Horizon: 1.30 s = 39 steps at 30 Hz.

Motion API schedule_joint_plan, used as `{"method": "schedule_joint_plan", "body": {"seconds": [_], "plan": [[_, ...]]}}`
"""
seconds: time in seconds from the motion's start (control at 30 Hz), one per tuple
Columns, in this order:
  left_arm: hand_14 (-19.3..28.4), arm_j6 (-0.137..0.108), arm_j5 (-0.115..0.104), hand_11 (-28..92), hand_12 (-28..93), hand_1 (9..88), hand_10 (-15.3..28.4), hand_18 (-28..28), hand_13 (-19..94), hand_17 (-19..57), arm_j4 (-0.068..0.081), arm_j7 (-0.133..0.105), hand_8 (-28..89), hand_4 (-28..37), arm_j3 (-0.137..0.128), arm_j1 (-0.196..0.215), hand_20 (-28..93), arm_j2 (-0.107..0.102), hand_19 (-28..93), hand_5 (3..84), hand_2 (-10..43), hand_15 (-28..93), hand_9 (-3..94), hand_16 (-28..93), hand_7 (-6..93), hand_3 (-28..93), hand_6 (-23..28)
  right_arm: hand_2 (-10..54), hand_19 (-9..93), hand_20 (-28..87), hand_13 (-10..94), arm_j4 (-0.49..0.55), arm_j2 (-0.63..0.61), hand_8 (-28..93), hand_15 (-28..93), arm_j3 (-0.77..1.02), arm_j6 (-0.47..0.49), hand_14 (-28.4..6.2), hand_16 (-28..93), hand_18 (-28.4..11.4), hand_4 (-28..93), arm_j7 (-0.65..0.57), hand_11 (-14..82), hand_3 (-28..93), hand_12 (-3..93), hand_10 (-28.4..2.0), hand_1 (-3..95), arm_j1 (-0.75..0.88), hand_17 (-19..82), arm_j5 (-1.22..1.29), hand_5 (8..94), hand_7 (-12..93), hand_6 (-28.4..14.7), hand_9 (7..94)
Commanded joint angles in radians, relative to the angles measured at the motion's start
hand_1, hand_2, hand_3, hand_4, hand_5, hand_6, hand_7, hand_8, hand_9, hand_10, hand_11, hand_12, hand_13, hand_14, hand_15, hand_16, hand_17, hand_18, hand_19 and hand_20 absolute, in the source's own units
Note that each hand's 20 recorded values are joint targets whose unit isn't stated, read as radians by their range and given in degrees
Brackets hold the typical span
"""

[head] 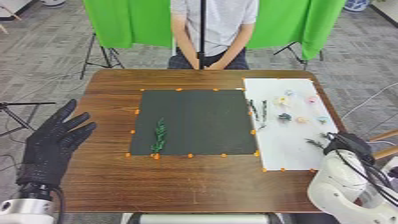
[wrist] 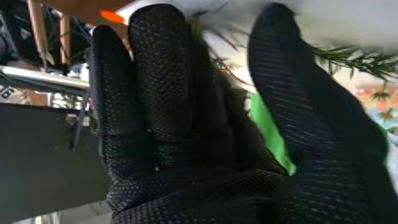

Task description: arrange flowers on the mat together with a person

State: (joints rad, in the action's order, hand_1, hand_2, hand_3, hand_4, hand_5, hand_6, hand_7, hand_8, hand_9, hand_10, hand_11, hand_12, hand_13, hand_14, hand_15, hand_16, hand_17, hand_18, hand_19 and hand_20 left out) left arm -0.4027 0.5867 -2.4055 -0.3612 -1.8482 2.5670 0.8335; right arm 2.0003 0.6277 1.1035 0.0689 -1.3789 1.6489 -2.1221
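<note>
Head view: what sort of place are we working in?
Probably a robotics lab or demonstration room, not a home. A green cloth backdrop hangs behind the brown wooden table, a thin black stand rises from the grey floor, and orange marks outline the dark mat.

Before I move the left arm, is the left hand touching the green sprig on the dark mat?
Apart. The head view shows the table's brown wood and a strip of the dark mat between the left hand and the green sprig.
</note>
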Motion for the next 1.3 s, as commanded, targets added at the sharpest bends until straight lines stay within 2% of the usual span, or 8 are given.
{"method": "schedule_joint_plan", "body": {"seconds": [0.03,0.13,0.47,0.63,0.73,0.83,1.0,1.3], "plan": [[23.2,0.006,0.002,19,11,21.4,16.1,20.2,21,-7.0,0.003,0.005,-8,-25.6,0.002,0.012,10,0.008,41,30.9,8.3,45,30.1,-8,9.6,75,5.3,-8.2,93,-16,71,-0.026,-0.013,-6,57,-0.026,-0.044,-7.6,10,-16.2,-21,0.024,17.6,49,24.0,-8.7,61.5,0.015,47,-0.036,76.5,9,-3.5,80.2],[23.2,0.012,0.009,19,11,21.4,16.0,20.2,21,-7.0,0.003,0.02,-8,-25.6,0.0,0.007,10,0.017,41,30.9,8.3,45,30.1,-8,9.7,75,5.3,-8.7,93,-11,72,-0.021,-0.014,-4,58,-0.027,-0.074,-7.6,11,-16.5,-22,0.035,17.6,51,25.0,-8.9,61.6,0.026,46,-0.057,79.9,10,-2.8,82.8],[23.2,0.015,0.012,19,11,21.5,16.2,20.2,21,-7.1,0.001,0.025,-8,-25.6,-0.011,0.009,11,0.023,40,30.8,8.4,44,30.1,-8,9.7,75,5.3,-9.5,93,7,79,0.031,-0.031,3,60,-0.025,-0.257,-7.7,14,-18.9,-26,0.032,25.8,60,21.4,-11.1,58.4,0.029,47,-0.197,88.9,14,-1.2,90.3],[23.2,0.011,0.005,19,11,21.5,16.1,20.2,21,-7.1,-0.001,0.013,-8,-25.5,-0.015,0.019,11,0.017,40,30.9,8.3,44,30.1,-8,9.7,75,5.3,-9.5,93,17,82,0.078,-0.038,6,61,-0.038,-0.289,-8.1,17,-19.9,-28,0.022,27.8,64,21.4,-11.0,56.7,-0.002,49,-0.264,91.4,15,0.5,93.3],[23.2,0.025,0.017,19,11,21.5,15.9,20.2,21,-7.2,0.002,0.029,-8,-25.5,-0.019,0.011,11,0.026,40,30.9,8.3,45,30.0,-8,9.7,75,5.4,-9.5,93,19,82,0.107,-0.033,6,61,-0.029,-0.292,-8.2,17,-20.1,-28,0.029,28.4,64,22.0,-10.8,56.5,-0.012,49,-0.274,91.6,15,0.6,93.6],[23.2,0.015,0.006,19,11,21.4,15.9,20.2,21,-7.2,-0.001,-0.002,-8,-25.4,-0.018,0.033,11,0.01,40,30.9,8.3,45,30.0,-8,9.7,75,5.4,-9.5,93,19,82,0.143,-0.021,6,62,-0.028,-0.291,-8.3,18,-20.2,-28,0.05,28.8,65,22.1,-10.9,56.4,-0.037,49,-0.263,91.8,15,0.6,93.6],[23.2,0.011,0.001,19,10,21.4,16.0,20.2,21,-7.2,-0.005,-0.019,-8,-25.5,-0.034,0.058,11,0.006,40,30.9,8.3,45,30.1,-8,9.7,75,5.4,-9.5,93,21,82,0.189,0.012,6,62,-0.132,-0.275,-8.6,18,-20.6,-27,0.12,29.2,64,21.4,-11.0,56.2,-0.179,49,-0.207,92.1,15,0.7,93.7],[23.2,0.008,0.008,19,11,21.4,16.1,20.2,21,-7.3,-0.01,-0.004,-8,-25.5,-0.037,0.052,11,0.003,40,30.8,8.3,44,30.0,-8,9.8,75,5.4,-9.5,93,22,82,0.123,0.158,6,62,-0.459,-0.239,-8.7,18,-21.0,-25,0.237,29.9,63,20.9,-11.0,55.4,-0.524,49,-0.075,92.0,15,0.9,93.7]]}}
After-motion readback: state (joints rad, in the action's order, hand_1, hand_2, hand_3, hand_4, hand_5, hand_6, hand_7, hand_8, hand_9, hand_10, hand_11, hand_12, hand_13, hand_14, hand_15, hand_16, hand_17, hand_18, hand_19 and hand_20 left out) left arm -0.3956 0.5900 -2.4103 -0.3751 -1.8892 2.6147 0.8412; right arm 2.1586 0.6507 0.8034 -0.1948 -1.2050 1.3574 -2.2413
